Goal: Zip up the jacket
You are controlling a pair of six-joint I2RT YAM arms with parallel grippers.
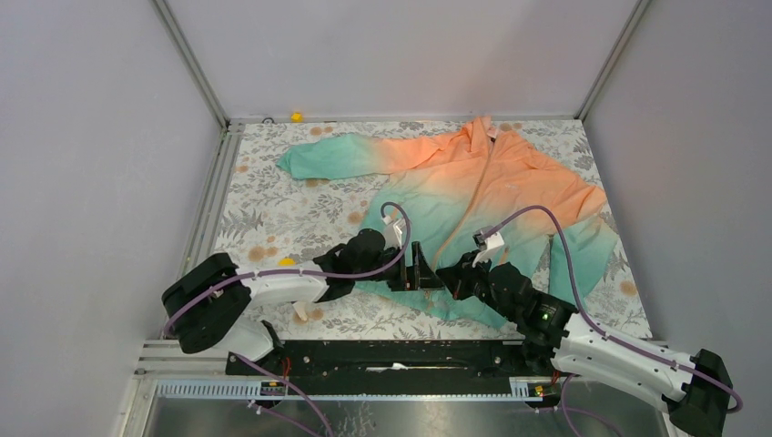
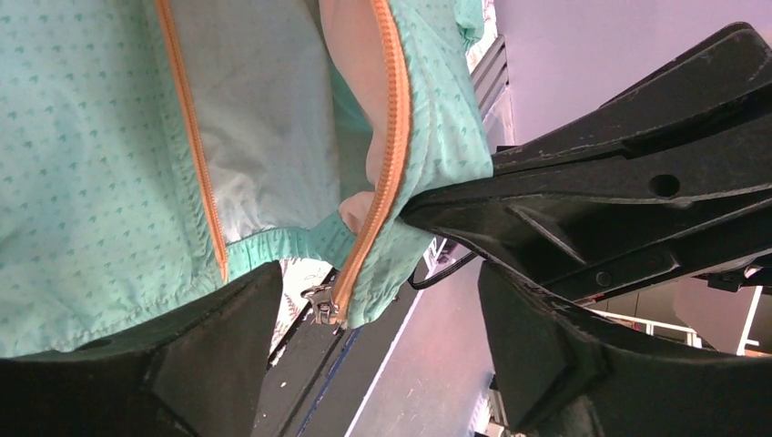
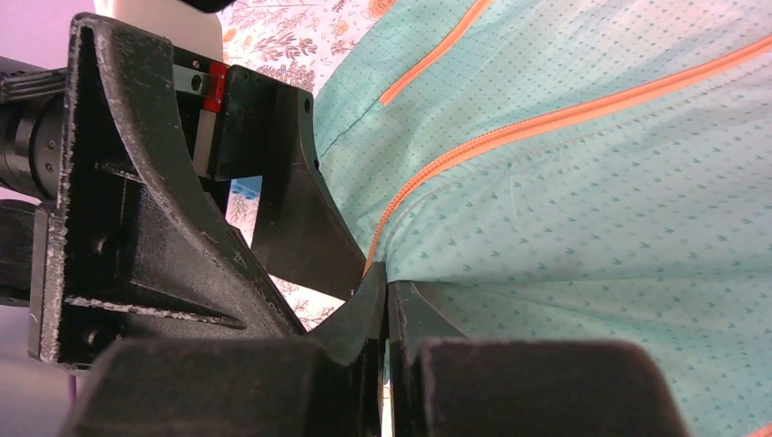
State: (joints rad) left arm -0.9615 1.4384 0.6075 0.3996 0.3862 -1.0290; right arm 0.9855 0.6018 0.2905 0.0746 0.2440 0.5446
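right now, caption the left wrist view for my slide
Open left gripper frames the zipper slider at the jacket hem, which the right gripper pinches.

Both arms reach inward, left end effector [image 1: 425,271] spread wide, right end effector [image 1: 452,278] pinched closed just beside it.

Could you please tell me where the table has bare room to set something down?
The widest bare patch of floral table cover lies between the sleeve of the orange-to-teal windbreaker jacket, the left rail and the left arm. A thin strip lies far right. The near centre is crowded: both arms' fingers meet at its hem.
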